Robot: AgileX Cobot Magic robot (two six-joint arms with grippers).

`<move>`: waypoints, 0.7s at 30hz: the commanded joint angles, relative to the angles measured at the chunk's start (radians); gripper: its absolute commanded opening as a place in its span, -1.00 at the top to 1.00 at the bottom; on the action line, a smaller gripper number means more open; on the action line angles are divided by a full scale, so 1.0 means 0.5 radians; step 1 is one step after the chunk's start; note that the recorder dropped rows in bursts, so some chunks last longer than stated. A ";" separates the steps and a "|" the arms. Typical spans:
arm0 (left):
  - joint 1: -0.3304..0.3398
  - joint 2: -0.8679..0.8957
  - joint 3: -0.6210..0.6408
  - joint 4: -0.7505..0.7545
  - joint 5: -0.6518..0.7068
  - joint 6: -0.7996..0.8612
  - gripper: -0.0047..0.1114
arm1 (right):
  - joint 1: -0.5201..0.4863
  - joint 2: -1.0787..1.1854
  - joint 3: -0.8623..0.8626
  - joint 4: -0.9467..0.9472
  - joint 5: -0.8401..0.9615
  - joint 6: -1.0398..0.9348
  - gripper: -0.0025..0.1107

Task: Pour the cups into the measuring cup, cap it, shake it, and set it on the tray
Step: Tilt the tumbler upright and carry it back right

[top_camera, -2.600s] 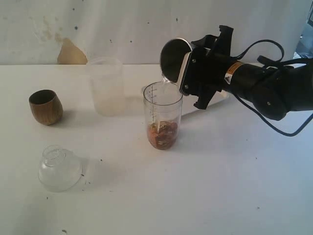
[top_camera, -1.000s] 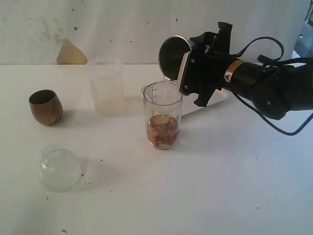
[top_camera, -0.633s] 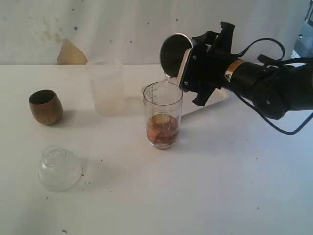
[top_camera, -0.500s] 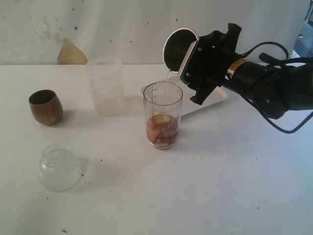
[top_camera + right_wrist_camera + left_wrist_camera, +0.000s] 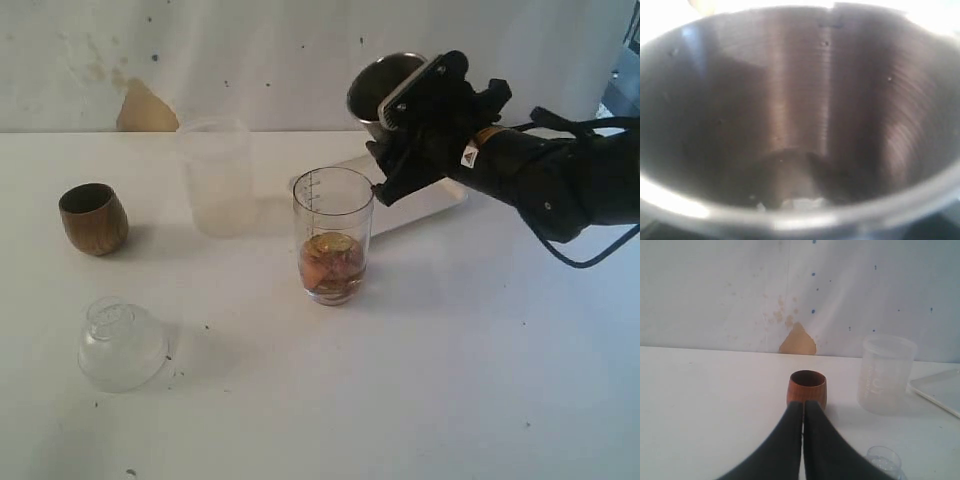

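Observation:
The measuring cup [image 5: 333, 235] stands mid-table, holding brownish liquid with pieces in its lower third. Just above and to the right of its rim, my right gripper [image 5: 408, 108] is shut on the steel tumbler [image 5: 384, 84], which is only partway upright with its mouth up. The tumbler's inside [image 5: 800, 120] fills the right wrist view and hides the fingers. The wooden cup [image 5: 93, 218] stands upright at the left. My left gripper [image 5: 803, 406] is shut on nothing, well short of the wooden cup [image 5: 807, 388]. The white tray [image 5: 430, 198] lies behind the right arm, partly hidden.
A frosted translucent cup [image 5: 217, 175] stands behind and left of the measuring cup, also seen from the left wrist [image 5: 886, 374]. A clear domed lid [image 5: 122, 343] rests near the front left. The tray's corner [image 5: 939, 388] shows beside the frosted cup.
The steel tumbler was tipped mouth-down over the measuring cup, pouring. It has swung back only partway upright. The liquid level in the measuring cup rose.

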 commanded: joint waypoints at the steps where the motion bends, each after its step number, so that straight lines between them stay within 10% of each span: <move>1: -0.008 -0.007 0.009 -0.015 -0.006 0.000 0.90 | -0.023 -0.064 -0.021 0.007 0.014 0.324 0.96; 21: -0.008 -0.007 0.009 -0.015 -0.006 0.000 0.90 | -0.546 -0.151 0.431 -0.258 -0.390 1.031 0.96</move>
